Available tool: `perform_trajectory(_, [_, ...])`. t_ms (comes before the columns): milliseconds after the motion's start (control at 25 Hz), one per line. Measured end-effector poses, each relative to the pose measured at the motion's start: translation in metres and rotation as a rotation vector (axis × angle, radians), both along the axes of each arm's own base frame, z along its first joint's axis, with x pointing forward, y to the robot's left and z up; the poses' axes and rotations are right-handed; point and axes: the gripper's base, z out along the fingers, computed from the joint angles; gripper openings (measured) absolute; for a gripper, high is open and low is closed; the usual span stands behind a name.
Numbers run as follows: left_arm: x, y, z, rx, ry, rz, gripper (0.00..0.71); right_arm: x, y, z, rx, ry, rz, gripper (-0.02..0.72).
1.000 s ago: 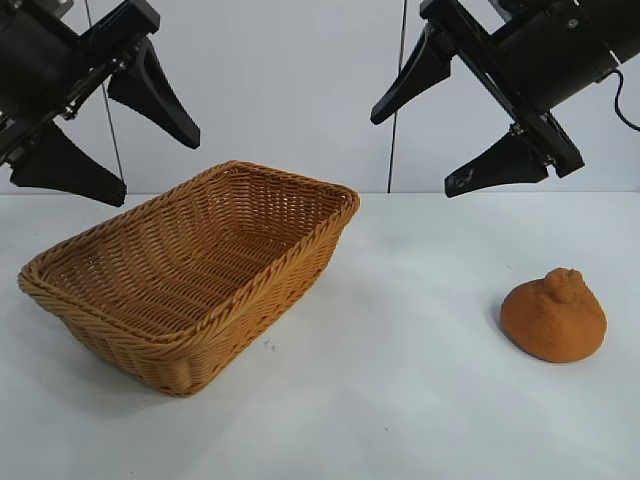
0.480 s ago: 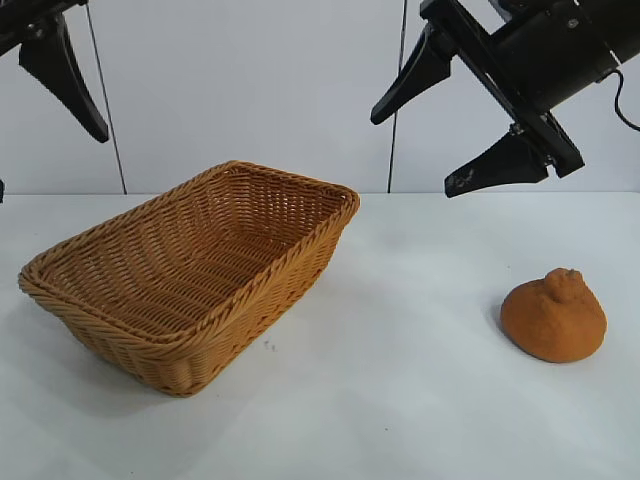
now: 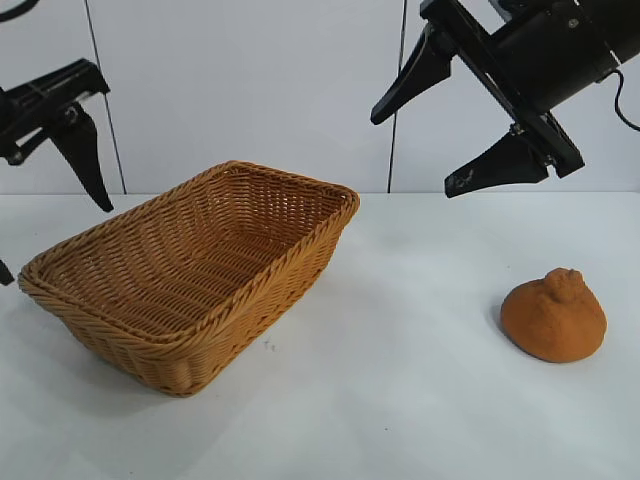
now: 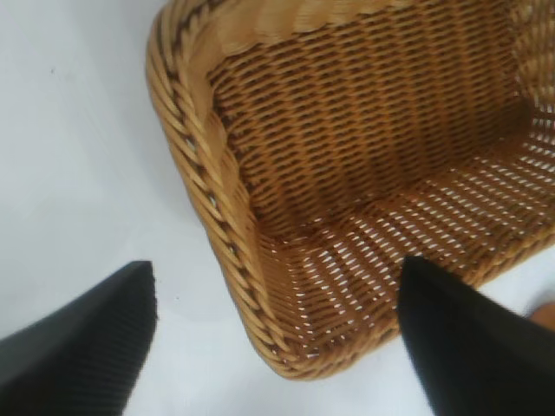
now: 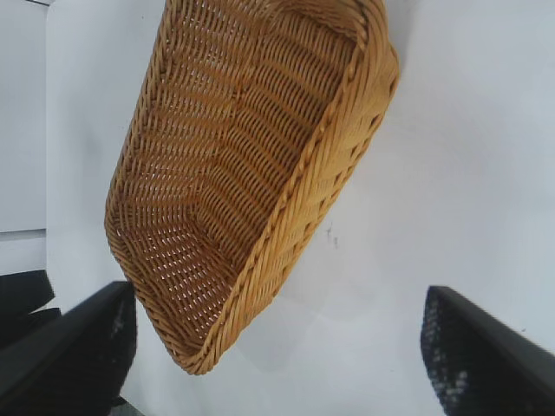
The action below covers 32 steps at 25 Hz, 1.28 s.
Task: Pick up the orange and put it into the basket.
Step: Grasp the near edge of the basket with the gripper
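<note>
One orange on desk right of one basket; left hand and right hand both wide open, empty.

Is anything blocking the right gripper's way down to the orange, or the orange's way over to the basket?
Nothing visible. The right gripper hangs open above the table, with only air between it and the orange. Bare table lies between the orange and the basket, which looks empty. The left gripper is above the basket's left end.
</note>
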Motion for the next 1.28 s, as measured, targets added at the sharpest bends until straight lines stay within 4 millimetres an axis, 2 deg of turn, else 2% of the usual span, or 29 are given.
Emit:
perform_trajectory(280, [0.015,0.004,-0.034,0.012,0.081,0.073,0.549,0.000,0.000,0.000,0.001,0.002,0.002,0.610])
perform_trajectory(680, [0.032,0.000,-0.085,0.025,0.127,0.108,0.549,0.000,0.000,0.000,0.001,0.003,0.003,0.610])
perform_trajectory(920, [0.034,-0.001,-0.094,0.030,0.141,0.112,0.545,0.000,0.000,0.000,0.001,0.003,0.003,0.610])
perform_trajectory(960, [0.034,-0.001,-0.094,0.030,0.139,0.113,0.529,0.000,0.000,0.000,0.001,0.002,0.002,0.610])
perform_trajectory(1040, [0.034,-0.001,-0.095,0.030,0.140,0.113,0.431,0.000,0.000,0.000,0.001,0.002,0.002,0.610])
perform_trajectory(1080, [0.034,-0.001,-0.095,0.029,0.141,0.113,0.370,0.000,0.000,0.000,0.001,0.002,0.002,0.610])
perform_trajectory(1200, [0.032,-0.001,-0.095,0.016,0.172,0.131,0.120,0.000,0.000,0.000,0.001,0.002,0.002,0.610])
perform_trajectory(1240, [0.032,-0.002,-0.092,-0.003,0.172,0.149,0.089,0.000,0.000,0.000,0.001,0.002,0.002,0.610])
perform_trajectory(1280, [0.031,-0.002,-0.089,-0.010,0.170,0.153,0.088,0.000,0.000,0.000,0.001,0.002,0.002,0.610])
